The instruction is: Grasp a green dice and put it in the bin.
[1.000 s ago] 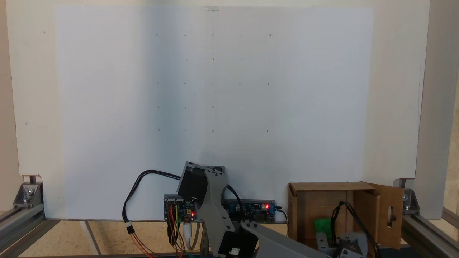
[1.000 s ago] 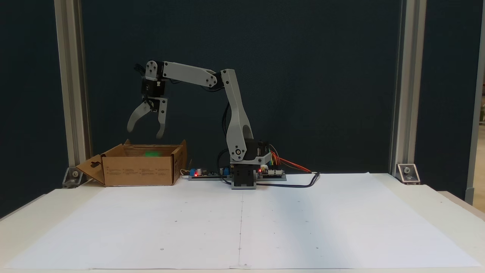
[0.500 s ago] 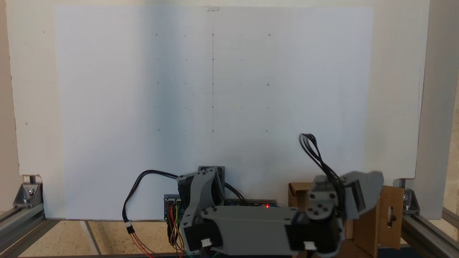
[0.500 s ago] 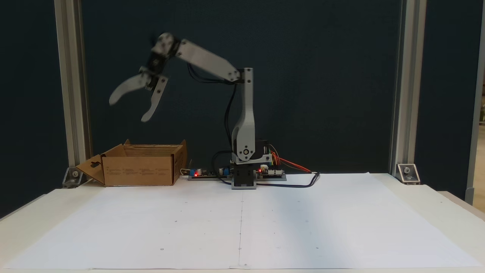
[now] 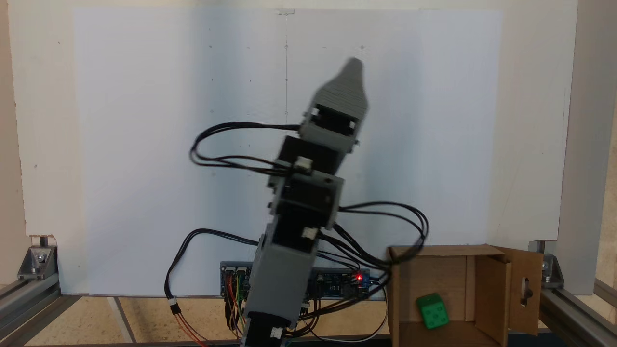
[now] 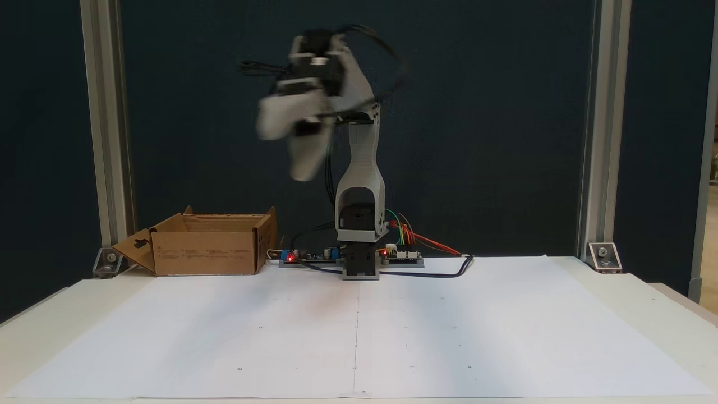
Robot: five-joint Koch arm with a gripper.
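- The green dice [image 5: 433,312] lies inside the bin [image 5: 402,284], on its floor near the middle, at the lower right of the fixed view that looks down on the table; the drop looks done.
- The gripper [image 6: 291,148] is high in the upper middle of the front fixed view, well apart from the bin [image 6: 207,252] at the left, and it carries nothing.
- Blur smears its two pale jaws in that view, and from above only one grey tip [image 5: 354,67] shows, but it is part open.
- The step in hand appears to be the retreat toward rest. Done well, the arm would stay high until clear of the box, fold in slowly, and keep its loose black cables [image 5: 385,226] off the bin's rim.
- The dice is a glossy green cube with rounded edges and dark sunken pips.
- The bin is matt brown corrugated cardboard with open flaps, one flap [image 5: 525,289] pierced by a keyhole-shaped slot.
- White paper [image 6: 359,331], marked with faint dots, covers the table.
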